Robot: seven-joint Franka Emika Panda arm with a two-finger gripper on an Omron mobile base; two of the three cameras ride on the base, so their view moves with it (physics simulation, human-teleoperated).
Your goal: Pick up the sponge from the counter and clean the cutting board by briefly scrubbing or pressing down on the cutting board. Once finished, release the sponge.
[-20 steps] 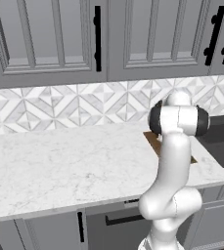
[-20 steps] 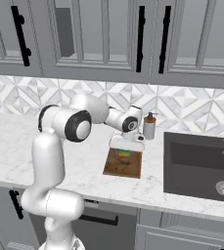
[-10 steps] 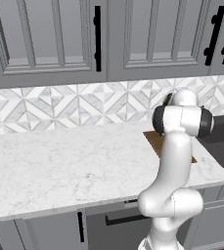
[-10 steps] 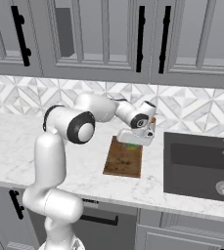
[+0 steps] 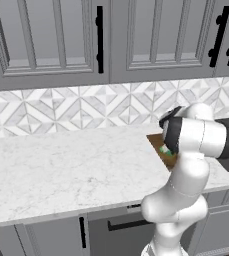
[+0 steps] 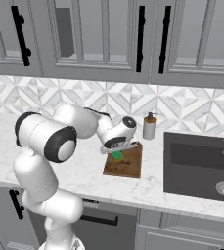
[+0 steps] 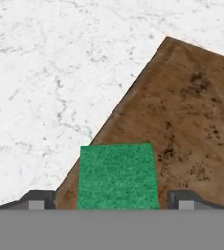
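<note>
Sponge: green, lying on the cutting board near its edge.
Fingers: parted, clear of the sponge's sides.
Release: best lifted straight up off the brown cutting board, avoiding sponge drag.

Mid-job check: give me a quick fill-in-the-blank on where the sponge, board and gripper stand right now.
1. The sponge shows its ____ top in the hand view.
2. The sponge lies at the edge of the dark brown ____, between the gripper fingertips.
3. The cutting board lies on the white marble-look ____.
4. Behind the board, by the backsplash, stands a soap ____ next to the dark sink.

Missing words: green; cutting board; counter; dispenser
</note>
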